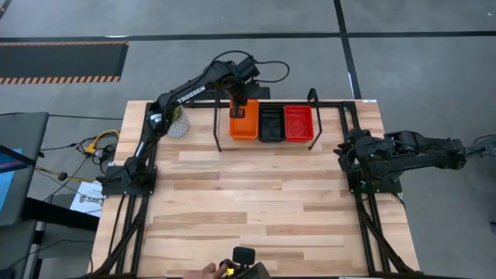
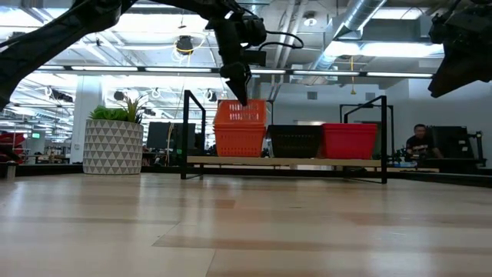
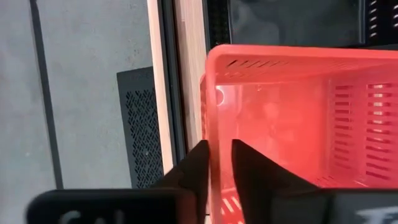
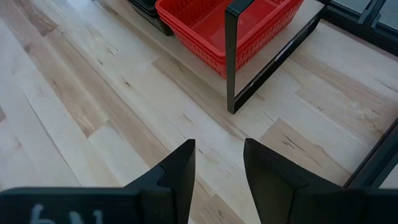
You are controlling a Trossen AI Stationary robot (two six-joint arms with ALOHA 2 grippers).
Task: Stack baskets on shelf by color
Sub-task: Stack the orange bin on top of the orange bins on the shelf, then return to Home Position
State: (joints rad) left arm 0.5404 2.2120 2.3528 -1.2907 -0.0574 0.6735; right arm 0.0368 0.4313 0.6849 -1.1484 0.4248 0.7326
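The shelf [image 2: 284, 161] stands at the table's far edge and carries three lots of baskets side by side: orange baskets [image 1: 242, 124] on its left, black baskets [image 1: 271, 124] in the middle and red baskets [image 1: 298, 124] on its right. In the low view the orange stack [image 2: 241, 128] rises higher than the black [image 2: 295, 141] and red [image 2: 350, 141] ones. My left gripper [image 1: 240, 105] is over the far end of the top orange basket and is shut on it. My right gripper [image 4: 219, 152] is open, with its arm folded at the table's right edge [image 1: 387, 155]. My left gripper [image 3: 219, 155] has the end wall [image 3: 213, 134] of the top orange basket between its two fingers, one finger [image 3: 198, 165] outside and one [image 3: 252, 168] inside. It comes from above, pointing down [image 2: 240, 94]. The basket sits tilted on the orange stack on the shelf.
A white patterned plant pot [image 1: 178, 124] stands left of the shelf, close to my left arm. The shelf's black upright [image 4: 231, 62] shows by the red baskets. A person's hand [image 1: 209, 271] is at the near edge, and a person [image 2: 419, 142] sits beyond the table.
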